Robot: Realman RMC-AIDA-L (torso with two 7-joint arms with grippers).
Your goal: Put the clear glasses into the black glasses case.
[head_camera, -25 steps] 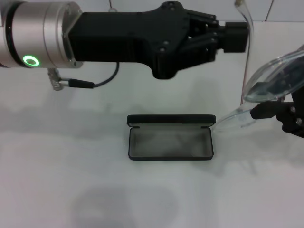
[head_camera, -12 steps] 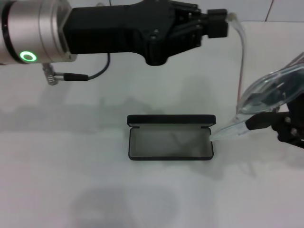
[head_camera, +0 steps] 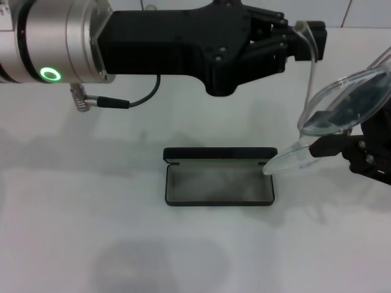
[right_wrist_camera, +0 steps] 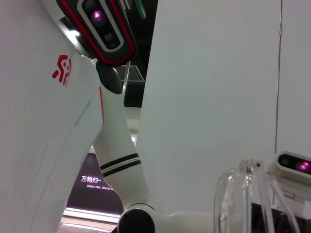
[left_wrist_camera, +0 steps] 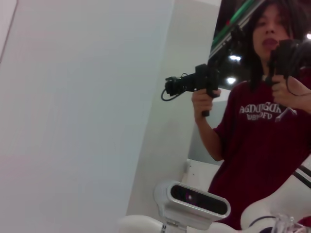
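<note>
The black glasses case [head_camera: 219, 183] lies open on the white table in the head view, grey lining up, its lid [head_camera: 220, 154] standing at the far side. The clear glasses [head_camera: 342, 107] hang in the air to the right of the case, tilted, held between both arms. My left gripper [head_camera: 297, 46] reaches across from the left, high above the case, shut on the tip of the upper clear arm. At the right edge my right gripper [head_camera: 331, 145] is shut on the lens end; the lower clear lens points at the case's right end. A clear piece of the glasses [right_wrist_camera: 243, 194] shows in the right wrist view.
The left arm's black body [head_camera: 183, 49] and silver wrist hang over the far half of the table [head_camera: 73, 232], trailing a cable [head_camera: 122, 102]. A person [left_wrist_camera: 262, 121] holding a hand-held device stands in the left wrist view.
The glasses have shifted left and down, so the lower lens's edge now reaches the case's right end. My left gripper has moved slightly right with the upper arm tip.
</note>
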